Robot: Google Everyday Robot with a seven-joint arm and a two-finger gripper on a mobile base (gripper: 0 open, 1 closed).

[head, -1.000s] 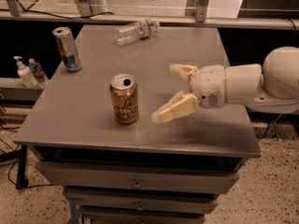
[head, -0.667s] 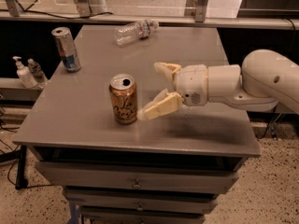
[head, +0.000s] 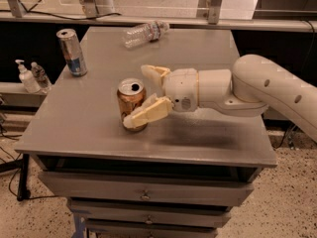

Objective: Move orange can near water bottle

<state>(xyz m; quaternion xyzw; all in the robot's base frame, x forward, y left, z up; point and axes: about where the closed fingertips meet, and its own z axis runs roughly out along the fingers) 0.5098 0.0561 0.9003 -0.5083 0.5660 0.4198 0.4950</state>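
Note:
The orange can point(head: 130, 100) stands upright on the grey table point(head: 89, 118), left of the middle. My gripper point(head: 143, 97) reaches in from the right and is open, with one finger in front of the can and the other behind it. The fingers sit around the can without closing on it. The water bottle point(head: 145, 32) lies on its side at the table's far edge, well behind the can.
A silver-and-blue can point(head: 72, 51) stands at the table's far left. A white pump bottle point(head: 24, 77) and a small clear bottle point(head: 40, 75) sit on a lower ledge to the left. Drawers point(head: 144, 195) lie under the table front.
My gripper has moved left across the table, from well to the right of the orange can to around it. The can has not moved.

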